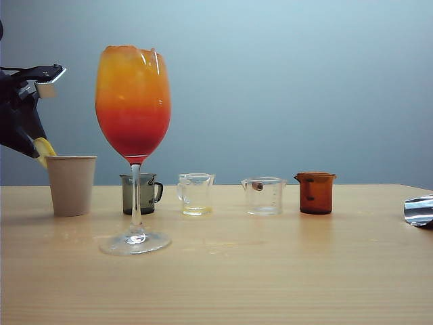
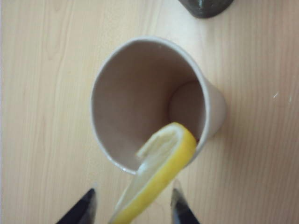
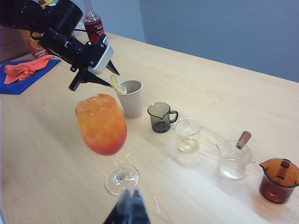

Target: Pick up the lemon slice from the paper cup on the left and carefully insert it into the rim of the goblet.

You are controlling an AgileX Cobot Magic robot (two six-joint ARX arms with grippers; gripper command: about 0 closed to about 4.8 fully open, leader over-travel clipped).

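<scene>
The tall goblet (image 1: pixel 133 101) stands left of centre, full of an orange-to-red drink. To its left is the beige paper cup (image 1: pixel 71 186), whose inside (image 2: pixel 140 93) is bare. The lemon slice (image 2: pixel 163 163) hangs tilted just over the cup's rim, between the fingers of my left gripper (image 2: pixel 134 205), which is partly open around it. In the exterior view the slice (image 1: pixel 44 150) shows just above the cup's left edge, under the black left arm. My right gripper (image 3: pixel 131 200) is shut with nothing in it, hovering high above the table.
Right of the goblet stand a dark grey measuring cup (image 1: pixel 141 194), two clear beakers (image 1: pixel 196 194) (image 1: pixel 264 196) and an amber beaker (image 1: pixel 316 193). A blue cloth (image 3: pixel 21 79) and a bottle (image 3: pixel 93 23) lie beyond the cup. Something shiny (image 1: pixel 419 210) is at the right edge.
</scene>
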